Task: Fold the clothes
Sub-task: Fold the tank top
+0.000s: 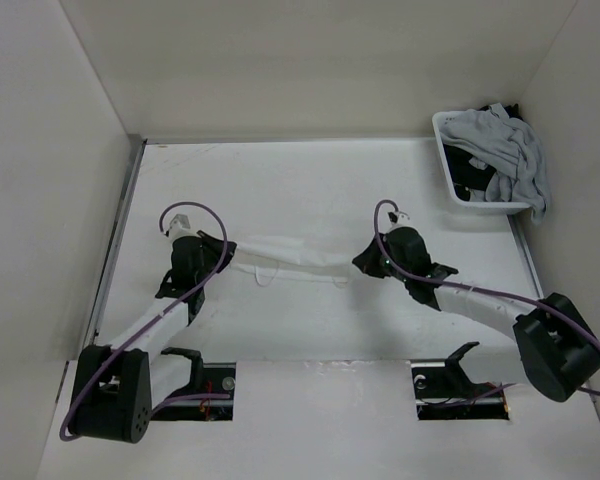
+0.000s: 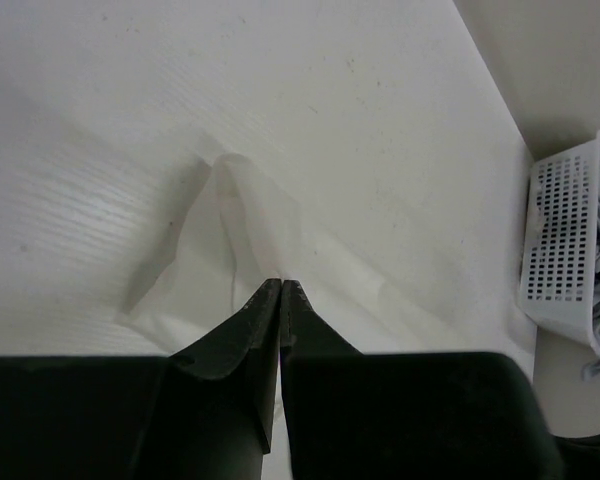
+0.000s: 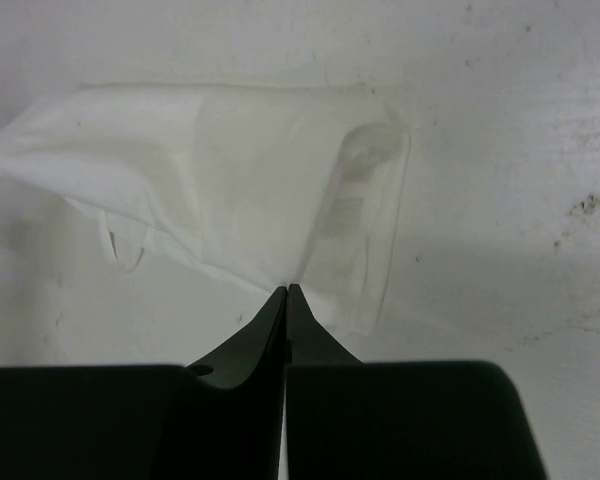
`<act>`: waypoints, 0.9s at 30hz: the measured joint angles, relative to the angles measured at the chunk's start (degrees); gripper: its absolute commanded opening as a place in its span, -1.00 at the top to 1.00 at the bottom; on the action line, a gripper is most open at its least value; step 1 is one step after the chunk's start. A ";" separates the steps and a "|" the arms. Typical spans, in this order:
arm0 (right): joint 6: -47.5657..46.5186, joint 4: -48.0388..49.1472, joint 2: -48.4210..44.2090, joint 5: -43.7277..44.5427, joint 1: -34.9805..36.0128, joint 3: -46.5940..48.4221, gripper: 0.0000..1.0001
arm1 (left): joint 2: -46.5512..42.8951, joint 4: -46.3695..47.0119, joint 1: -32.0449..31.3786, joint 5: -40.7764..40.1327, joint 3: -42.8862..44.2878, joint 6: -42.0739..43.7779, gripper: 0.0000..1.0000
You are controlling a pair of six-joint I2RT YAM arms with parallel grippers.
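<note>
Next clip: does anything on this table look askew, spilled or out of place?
Grey garments spill over the rim of the white basket in the far right corner. The white top is bunched into a narrow band between the left gripper and right gripper, both shut on it.

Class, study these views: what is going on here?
Two robot arms are folding a thin white top on the table. The left gripper and the right gripper are each shut on an end of it, and it lies in a narrow band between them. Grey garments sit in a white basket at the far right corner.
</note>
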 measured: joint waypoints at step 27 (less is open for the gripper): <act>3.37 -7.72 -3.82 6.16 4.33 -0.31 0.82 | -10.45 -7.13 -6.99 -3.04 -0.85 -1.07 0.63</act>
